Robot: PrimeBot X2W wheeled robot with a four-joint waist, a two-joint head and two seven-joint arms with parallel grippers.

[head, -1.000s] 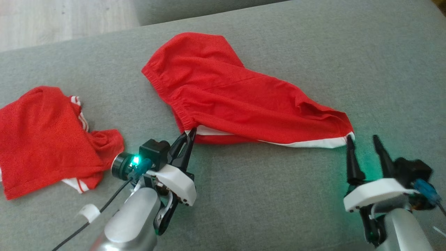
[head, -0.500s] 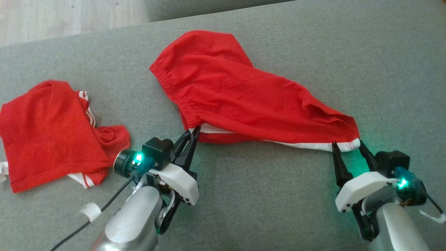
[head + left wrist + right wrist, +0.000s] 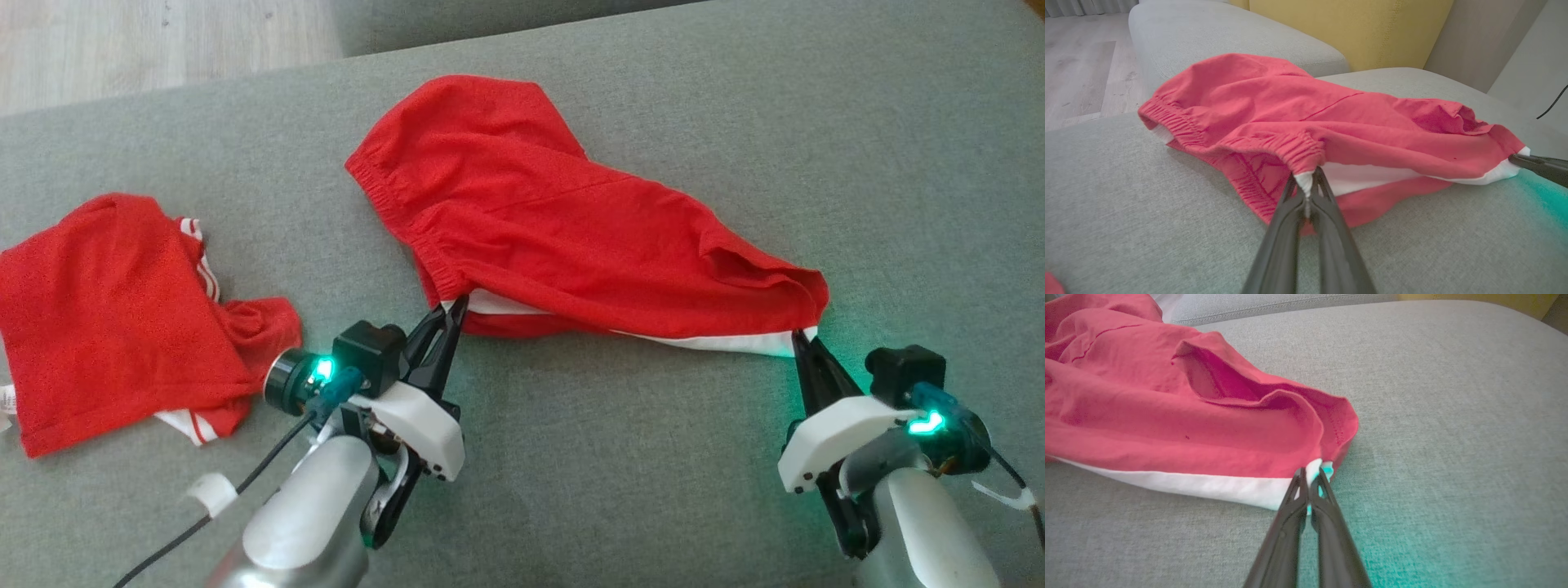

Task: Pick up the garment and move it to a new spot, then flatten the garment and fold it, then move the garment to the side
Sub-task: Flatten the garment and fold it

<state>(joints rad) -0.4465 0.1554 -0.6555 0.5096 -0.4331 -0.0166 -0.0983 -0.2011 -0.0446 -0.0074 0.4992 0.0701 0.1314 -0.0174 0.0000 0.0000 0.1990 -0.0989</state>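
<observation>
Moved the right gripper [image 3: 800, 336] left and down from just right of the garment [image 3: 571, 237], then pinched its fingers [image 3: 1290, 522], spread wide a second ago, onto the white hem [image 3: 1208, 486] corner

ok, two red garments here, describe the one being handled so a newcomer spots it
On the grey cushion, look to the middle. The red shorts lie spread there, white trim along the near edge. Unlike the crumpled red garment at far left, the left gripper and right gripper pinch its two near corners.
</observation>
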